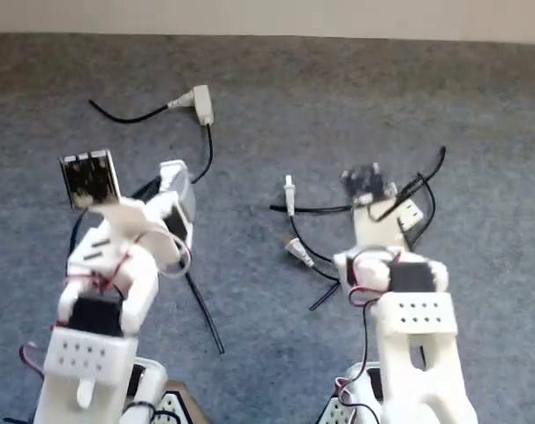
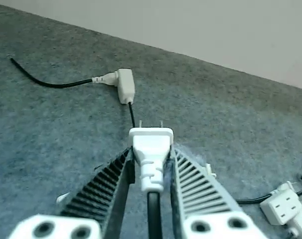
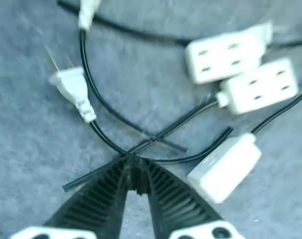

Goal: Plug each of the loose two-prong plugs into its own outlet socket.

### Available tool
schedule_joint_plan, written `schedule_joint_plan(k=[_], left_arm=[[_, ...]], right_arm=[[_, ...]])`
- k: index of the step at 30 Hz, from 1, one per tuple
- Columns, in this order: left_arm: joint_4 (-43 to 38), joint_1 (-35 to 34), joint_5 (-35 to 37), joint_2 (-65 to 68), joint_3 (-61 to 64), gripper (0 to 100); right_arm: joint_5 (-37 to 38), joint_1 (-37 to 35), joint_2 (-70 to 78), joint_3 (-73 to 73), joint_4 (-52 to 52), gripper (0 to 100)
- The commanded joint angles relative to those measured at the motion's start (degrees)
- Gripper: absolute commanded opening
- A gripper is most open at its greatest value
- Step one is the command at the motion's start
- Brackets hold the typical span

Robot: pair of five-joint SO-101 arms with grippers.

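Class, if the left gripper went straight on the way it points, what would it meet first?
Likely the white socket block, ahead of the plug held by the left gripper; the block's black cord lies between; depth unclear.

The left gripper [image 2: 151,155] is clamped on a white plug [image 2: 151,144], prongs directed away from the wrist. Its black cord [image 2: 152,214] runs back between the ribbed fingers [image 2: 108,181]. Farther off on the grey carpet [image 2: 51,129] lies a white block [image 2: 125,84] with black leads. Two sockets [image 2: 286,207] lie at the edge.
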Motion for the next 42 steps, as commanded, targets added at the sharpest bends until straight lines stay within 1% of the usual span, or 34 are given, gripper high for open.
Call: schedule_joint_plan(k=[1,3,6,8,13,17,19,23,25,28,34,37,42], left_arm=[[4.66,-3.21,0.35,15.52,-11.91,1],[8.79,-4.18,0.62,24.13,-18.42,1],[14.59,-5.41,0.7,36.62,-28.79,1],[18.9,-5.67,0.7,43.74,-35.74,1],[28.04,-5.67,0.7,56.4,-48.75,1],[33.05,-5.67,1.14,60.88,-53.41,1],[35.96,-5.67,6.24,61.23,-53.85,1],[41.58,-5.76,21.01,61.14,-54.11,1],[42.46,-5.67,26.02,61.14,-54.11,1],[42.81,-5.49,30.33,61.41,-53.67,1],[44.13,-6.37,31.03,61.85,-51.47,1],[41.23,-6.9,30.77,61.85,-48.04,1],[34.81,-6.99,30.51,61.85,-44.09,1]], right_arm=[[-4.4,0.22,-0.84,9.89,-11.74,0.7],[-7.03,0.22,-0.84,15.34,-17.27,0.7],[-7.56,0.22,-0.84,21.23,-22.64,0.7],[-7.74,0.22,-0.84,22.64,-25.01,0.7],[-8.0,0.22,-0.84,22.64,-25.19,0.7],[-7.91,0.22,-0.84,22.64,-25.19,0.7],[-7.91,0.22,-0.84,22.73,-25.19,0.7],[-7.82,0.22,-0.84,22.73,-25.27,0.7],[-7.82,0.22,-0.84,22.73,-25.27,0.7],[-7.74,0.22,-0.84,22.73,-25.27,0.7],[-7.74,0.13,-0.84,22.73,-25.27,0.7],[-7.74,0.13,-0.84,22.73,-25.27,0.7],[-7.65,-1.8,-0.84,22.99,-25.27,0.7]])
